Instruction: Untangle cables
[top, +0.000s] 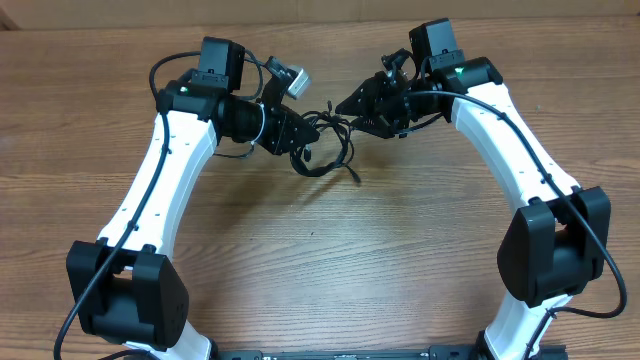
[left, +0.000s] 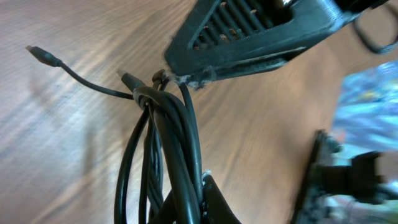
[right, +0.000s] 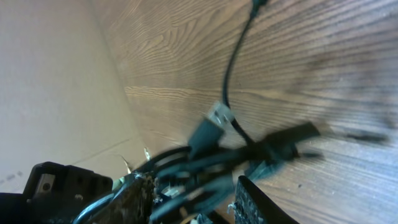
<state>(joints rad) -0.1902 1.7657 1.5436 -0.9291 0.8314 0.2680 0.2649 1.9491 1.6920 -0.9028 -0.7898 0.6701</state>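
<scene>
Left pincer (top: 303, 131) clenched on thin black cords (top: 325, 150), bundle hanging mid-table toward far edge. Right pincer (right: 193, 199): jaws parted, strands between; whether it pinches them, cannot tell. Risks as I judge them: pulling apart with loops crossed tightens knot; cords slip from my grip; small plug end (left: 38, 52) snags. Underneath, brown wood-grain table (top: 320, 260). Plain tan wall (top: 100, 10) past far edge.

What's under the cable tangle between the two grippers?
Bare wooden table shows beneath the cables and through their loose loops. Where the strands meet the left gripper and right gripper, the fingers cover them, so what lies underneath there cannot be seen.
</scene>
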